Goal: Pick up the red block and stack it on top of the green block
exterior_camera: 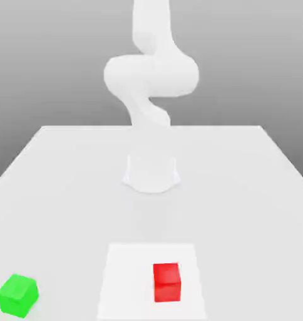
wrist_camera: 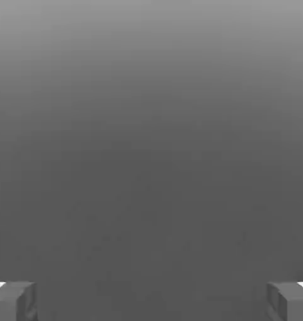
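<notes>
The red block (exterior_camera: 166, 282) rests on the table near its front edge, a little toward the exterior view's right of centre. The green block (exterior_camera: 17, 294) lies on the table at the front corner on the exterior view's left, well apart from the red one and slightly turned. In the hand view my gripper (wrist_camera: 151, 302) is open: one grey fingertip (wrist_camera: 13, 301) and the other (wrist_camera: 290, 301) sit far apart with nothing between them, facing a plain grey background.
The white arm (exterior_camera: 151, 75) rises from its base (exterior_camera: 151, 172) at mid-table and leaves the exterior view at the top. A brighter white square patch (exterior_camera: 126, 282) lies under the red block. The white table (exterior_camera: 241, 188) narrows toward its far edge.
</notes>
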You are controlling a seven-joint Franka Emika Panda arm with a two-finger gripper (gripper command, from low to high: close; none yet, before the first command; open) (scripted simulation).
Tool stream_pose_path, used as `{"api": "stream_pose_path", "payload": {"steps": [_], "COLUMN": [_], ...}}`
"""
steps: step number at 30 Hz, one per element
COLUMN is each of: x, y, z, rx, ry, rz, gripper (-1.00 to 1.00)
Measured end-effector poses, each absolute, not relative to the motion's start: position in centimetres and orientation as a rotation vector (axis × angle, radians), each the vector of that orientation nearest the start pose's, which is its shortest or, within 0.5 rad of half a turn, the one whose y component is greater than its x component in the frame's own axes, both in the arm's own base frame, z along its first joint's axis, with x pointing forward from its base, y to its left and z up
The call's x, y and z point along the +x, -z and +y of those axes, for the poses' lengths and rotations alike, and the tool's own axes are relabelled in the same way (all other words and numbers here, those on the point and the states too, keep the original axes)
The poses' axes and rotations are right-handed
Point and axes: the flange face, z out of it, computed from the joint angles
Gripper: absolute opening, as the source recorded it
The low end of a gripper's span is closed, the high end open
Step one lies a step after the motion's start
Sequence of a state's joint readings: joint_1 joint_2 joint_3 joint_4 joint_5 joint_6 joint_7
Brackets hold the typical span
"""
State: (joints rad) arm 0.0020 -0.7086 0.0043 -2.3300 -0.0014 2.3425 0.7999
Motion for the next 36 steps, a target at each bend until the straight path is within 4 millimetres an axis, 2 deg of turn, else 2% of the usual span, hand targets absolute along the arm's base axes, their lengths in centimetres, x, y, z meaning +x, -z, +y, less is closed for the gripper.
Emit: {"api": "stream_pose_path", "payload": {"steps": [5, 8, 11, 16, 21, 23, 27, 28, 33, 34, 36], "x": [43.7, 45.8, 47.0, 47.2, 45.1, 44.2, 44.0, 43.9, 43.9, 43.8, 43.9], "y": [-57.0, -50.9, -44.7, -34.3, -24.5, -21.2, -16.2, -15.1, -15.1, -14.6, -15.6], "z": [0.9, 1.3, 1.6, 2.2, 2.8, 2.9, 2.9, 2.9, 2.9, 2.9, 2.9], "rx": [-2.621, -2.687, -2.748, -2.839, -2.916, -2.933, -2.938, -2.938, -2.939, -2.939, -2.939], "ry": [0.752, 0.636, 0.515, 0.306, 0.084, 0.021, 0.001, 0.001, 0.001, 0.001, 0.0], "rz": [1.074, 1.087, 1.097, 1.108, 1.108, 1.11, 1.111, 1.111, 1.111, 1.111, 1.111], "gripper": [0.0, 0.0, 0.0, 0.0, 0.0, 0.0, 0.0, -1.0, -1.0, -1.0, -1.0]}}
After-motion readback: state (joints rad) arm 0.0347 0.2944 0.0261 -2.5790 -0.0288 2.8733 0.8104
